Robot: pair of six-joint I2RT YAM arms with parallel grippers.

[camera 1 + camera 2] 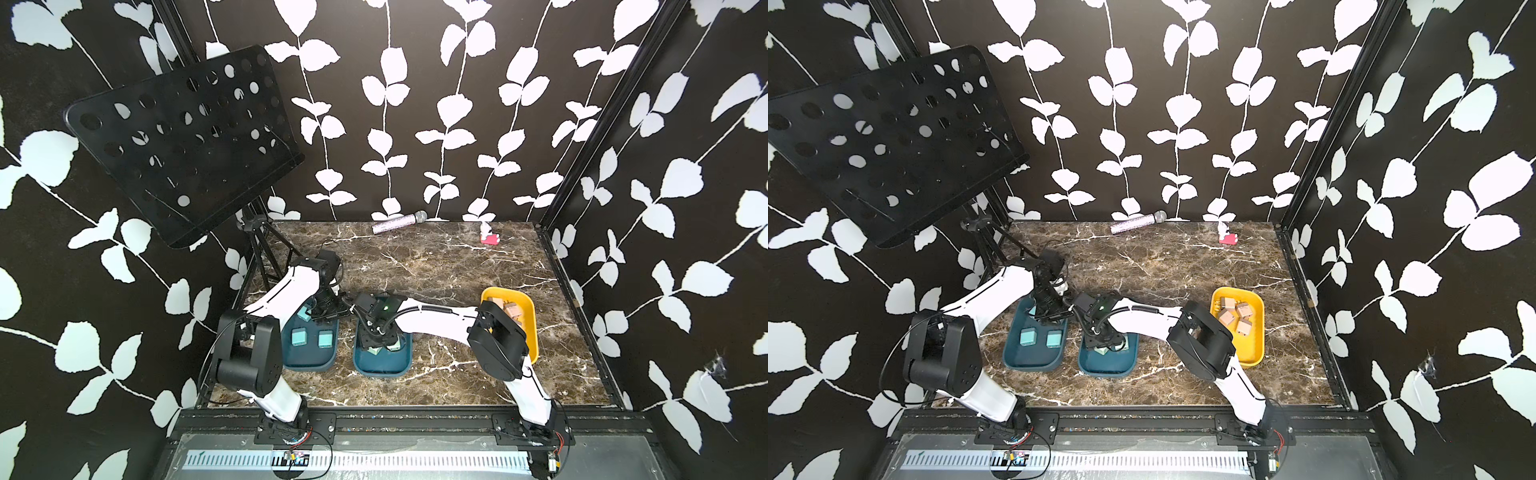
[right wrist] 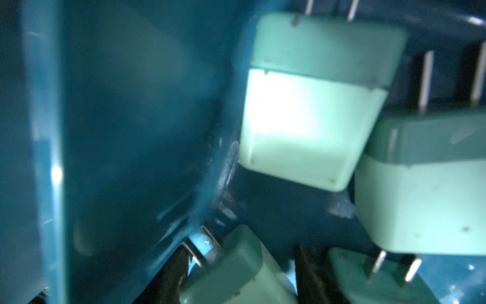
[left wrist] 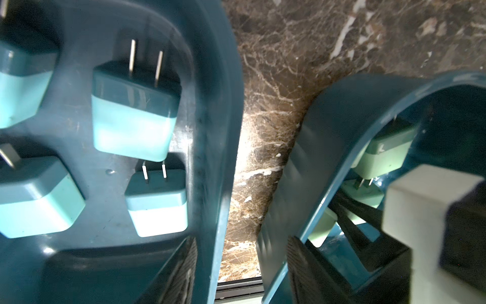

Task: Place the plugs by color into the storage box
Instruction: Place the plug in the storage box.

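Down inside middle teal tray (image 1: 382,368): right gripper (image 2: 242,247), jaws roughly half apart, 1 mint plug (image 2: 231,268) between them, prongs toward tray wall. Clamped or only bracketed: cannot tell. 3 other mint plugs (image 2: 315,105) crowd just beside.
At right rim of left teal tray (image 1: 307,363): left gripper (image 3: 242,238), half open, empty; 4 blue plugs (image 3: 134,113) inside.
At right, beige plugs (image 1: 1227,318) in yellow tray (image 1: 1250,357).
Sorting looks complete; next move probably release, then straight lift clear of neighbours.

trays (image 1: 1030,366): three abreast | plugs (image 1: 1027,336): in each | microphone (image 1: 1138,222), toy (image 1: 1228,237): behind (by wall (image 1: 1183,124))
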